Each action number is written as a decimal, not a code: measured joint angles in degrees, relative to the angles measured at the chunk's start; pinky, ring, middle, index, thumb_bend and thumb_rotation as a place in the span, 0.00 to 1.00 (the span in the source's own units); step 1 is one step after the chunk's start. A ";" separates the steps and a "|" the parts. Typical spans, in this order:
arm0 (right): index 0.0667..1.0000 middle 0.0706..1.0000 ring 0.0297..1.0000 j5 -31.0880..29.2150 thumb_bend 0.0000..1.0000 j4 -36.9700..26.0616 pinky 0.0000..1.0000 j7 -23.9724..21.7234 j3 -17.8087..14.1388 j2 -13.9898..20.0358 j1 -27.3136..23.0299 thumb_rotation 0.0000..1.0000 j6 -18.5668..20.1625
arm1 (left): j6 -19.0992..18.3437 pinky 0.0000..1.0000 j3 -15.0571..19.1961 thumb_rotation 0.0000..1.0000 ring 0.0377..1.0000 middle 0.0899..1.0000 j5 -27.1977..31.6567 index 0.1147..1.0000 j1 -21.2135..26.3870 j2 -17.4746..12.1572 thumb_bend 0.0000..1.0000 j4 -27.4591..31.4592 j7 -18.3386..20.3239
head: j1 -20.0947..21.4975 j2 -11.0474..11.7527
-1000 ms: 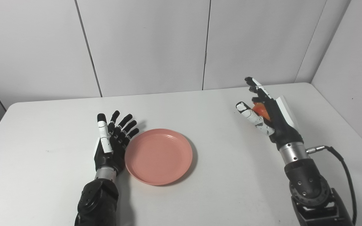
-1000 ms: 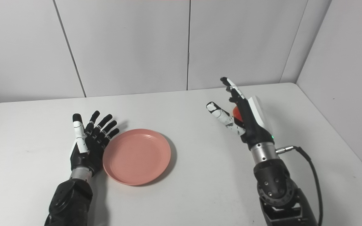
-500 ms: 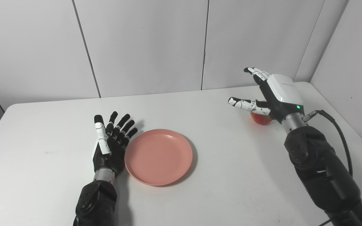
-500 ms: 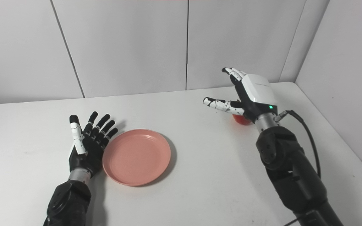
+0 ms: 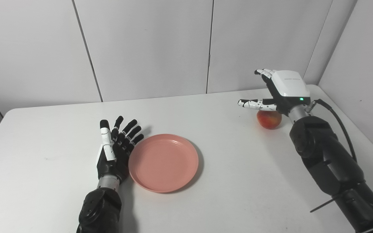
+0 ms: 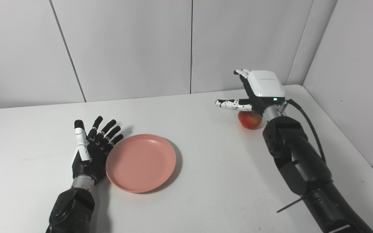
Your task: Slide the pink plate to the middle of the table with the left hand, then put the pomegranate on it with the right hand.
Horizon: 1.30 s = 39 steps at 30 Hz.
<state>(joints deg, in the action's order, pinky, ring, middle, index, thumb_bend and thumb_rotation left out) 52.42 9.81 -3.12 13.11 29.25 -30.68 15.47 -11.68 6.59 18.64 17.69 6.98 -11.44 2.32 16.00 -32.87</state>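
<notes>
The right hand [image 5: 285, 92] has rolled palm-down over the last second and now hovers directly above the pomegranate [image 5: 269, 119], its fingers [image 5: 250, 103] spread apart and holding nothing, so the fruit that was half hidden behind the palm now sits in plain sight on the worktop [image 5: 231, 181] near the far right edge; I'd judge the grasp is about to start. The pink plate [image 5: 163, 161] lies near the middle, unmoved, with the left hand [image 5: 115, 150] resting open beside its left rim, fingers splayed. Whether the right palm touches the fruit I can't tell, since the hand covers its top.
</notes>
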 measured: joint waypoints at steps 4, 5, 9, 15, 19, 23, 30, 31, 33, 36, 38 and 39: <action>0.78 0.81 0.79 0.13 0.93 3.86 0.72 3.30 0.53 0.02 -0.93 0.88 -1.26 | -0.01 0.77 0.00 1.00 0.82 0.81 -0.02 0.94 -0.12 0.05 0.79 0.28 -0.05 | 0.09 -0.09; 0.78 0.81 0.78 0.14 0.93 4.54 0.72 3.80 0.73 0.02 -1.10 0.88 -1.59 | 0.00 0.77 0.00 1.00 0.82 0.81 -0.02 0.94 -0.13 0.05 0.79 0.32 -0.05 | 0.17 -0.17; 0.78 0.80 0.78 0.19 0.93 6.61 0.72 4.22 1.89 0.02 -1.77 0.87 -2.43 | -0.03 0.78 -0.03 1.00 0.82 0.81 -0.04 0.93 -0.18 0.05 0.80 0.43 -0.06 | 0.26 -0.26; 0.78 0.80 0.77 -0.21 0.92 11.13 0.68 4.86 2.40 -0.01 -2.26 0.84 -2.64 | -0.31 0.78 -0.12 1.00 0.83 0.82 -0.03 0.94 -0.40 0.14 0.78 0.93 -0.15 | -0.09 -0.62; 0.78 0.81 0.77 -0.78 0.92 11.99 0.67 4.86 2.67 -0.01 -1.92 0.84 -2.64 | -0.69 0.78 -0.08 0.99 0.82 0.82 -0.01 0.94 -0.46 0.14 0.78 1.36 -0.32 | -0.09 -0.62; 0.79 0.81 0.77 -1.35 0.92 11.96 0.66 4.85 2.67 -0.06 -1.30 0.85 -2.63 | -0.69 0.78 -0.11 0.99 0.82 0.82 0.02 0.94 -0.47 0.14 0.78 1.35 -0.27 | -0.17 -0.53; 0.80 0.81 0.77 -1.36 0.91 12.00 0.66 4.85 2.74 -0.13 0.71 0.86 -2.59 | -0.94 0.79 -0.04 0.98 0.83 0.82 0.04 0.94 -0.54 0.14 0.80 1.59 -0.29 | -0.09 -1.05; 0.80 0.81 0.77 -1.36 0.91 12.13 0.67 4.84 2.74 -0.12 0.83 0.86 -2.58 | -0.99 0.79 -0.01 0.98 0.83 0.82 0.05 0.94 -0.56 0.14 0.79 1.64 -0.29 | -0.09 -1.05; 0.80 0.82 0.78 -1.38 0.91 12.26 0.68 4.61 2.74 -0.12 0.90 0.86 -2.54 | -1.00 0.79 0.00 0.99 0.83 0.82 0.06 0.95 -0.59 0.14 0.78 1.69 -0.28 | -0.09 -1.05; 0.81 0.82 0.78 -1.46 0.90 12.65 0.68 4.36 2.74 -0.12 0.90 0.85 -2.52 | -1.00 0.80 -0.03 0.99 0.83 0.82 0.05 0.94 -0.59 0.14 0.78 1.69 -0.26 | -0.26 -0.97; 0.80 0.82 0.78 -1.57 0.90 13.45 0.67 3.96 2.74 -0.12 0.91 0.83 -2.53 | -1.00 0.79 -0.03 0.99 0.82 0.82 0.05 0.94 -0.59 0.14 0.78 1.68 -0.27 | -0.35 -0.97; 0.80 0.81 0.77 -1.61 0.89 13.71 0.66 3.90 2.76 -0.12 0.98 0.83 -2.53 | -1.00 0.78 -0.02 0.99 0.82 0.82 0.05 0.94 -0.59 0.14 0.78 1.69 -0.27 | -0.53 -0.97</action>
<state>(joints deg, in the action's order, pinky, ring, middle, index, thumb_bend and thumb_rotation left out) 50.81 23.51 0.78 15.87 29.13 -29.70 12.94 -12.68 6.57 18.68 17.11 7.12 -9.76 2.05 15.47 -33.84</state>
